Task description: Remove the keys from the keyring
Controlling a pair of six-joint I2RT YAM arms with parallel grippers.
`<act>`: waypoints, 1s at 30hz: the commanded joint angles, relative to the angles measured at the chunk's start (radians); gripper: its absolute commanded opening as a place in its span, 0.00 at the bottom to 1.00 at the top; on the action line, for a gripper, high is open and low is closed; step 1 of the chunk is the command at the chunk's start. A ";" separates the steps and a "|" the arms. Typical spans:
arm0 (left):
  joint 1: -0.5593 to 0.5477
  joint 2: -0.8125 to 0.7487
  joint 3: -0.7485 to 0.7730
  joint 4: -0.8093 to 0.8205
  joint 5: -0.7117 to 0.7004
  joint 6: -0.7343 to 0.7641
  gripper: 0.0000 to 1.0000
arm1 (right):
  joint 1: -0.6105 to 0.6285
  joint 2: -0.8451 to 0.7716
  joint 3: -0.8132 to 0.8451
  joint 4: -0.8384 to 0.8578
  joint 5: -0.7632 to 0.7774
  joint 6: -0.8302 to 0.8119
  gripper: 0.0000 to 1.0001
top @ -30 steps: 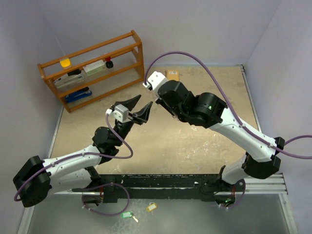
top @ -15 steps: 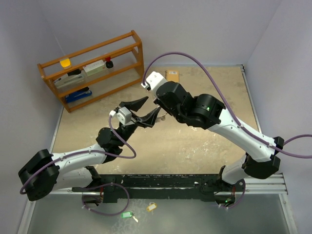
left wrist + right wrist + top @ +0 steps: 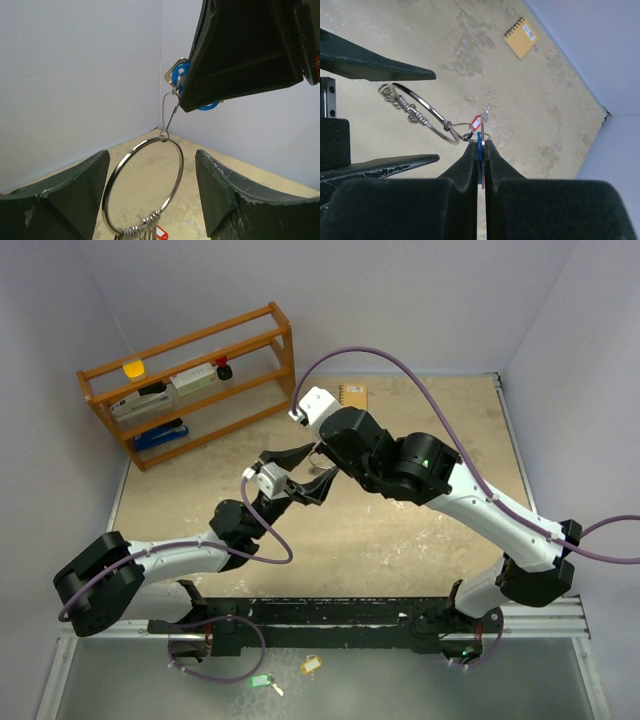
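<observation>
My right gripper (image 3: 480, 142) is shut on the blue-tagged key (image 3: 479, 150), holding it in the air over the middle of the table. Below the blue tag (image 3: 178, 77) a small clip carries the keyring (image 3: 181, 165), a silver wire ring with a bunch of plain silver keys (image 3: 142, 230) at its low end. My left gripper (image 3: 150, 165) is open, one finger on each side of the ring, touching nothing. The red-tagged key (image 3: 480, 121) shows just past the right fingertips; it seems to lie on the table. In the top view the two grippers meet near the left gripper (image 3: 305, 472).
A wooden rack (image 3: 190, 380) with small items stands at the back left. A tan spiral notebook (image 3: 352, 393) lies at the back. A green tag (image 3: 260, 680) and a yellow tag (image 3: 311, 665) lie on the grey ledge in front of the arm bases.
My left gripper has opened wider and moved right toward the right gripper, so its fingers now stand either side of the hanging ring. The right gripper has kept its hold.
</observation>
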 commanded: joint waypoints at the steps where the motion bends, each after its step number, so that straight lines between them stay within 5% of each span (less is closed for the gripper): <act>1: -0.008 0.005 0.056 0.081 0.034 0.024 0.66 | 0.009 -0.009 0.004 0.039 0.037 0.003 0.00; 22: -0.008 0.083 0.104 0.159 0.069 0.088 0.55 | 0.018 0.002 0.006 0.044 0.024 -0.004 0.00; 30: -0.008 0.100 0.121 0.155 0.014 0.106 0.42 | 0.023 -0.005 -0.007 0.049 0.026 -0.001 0.00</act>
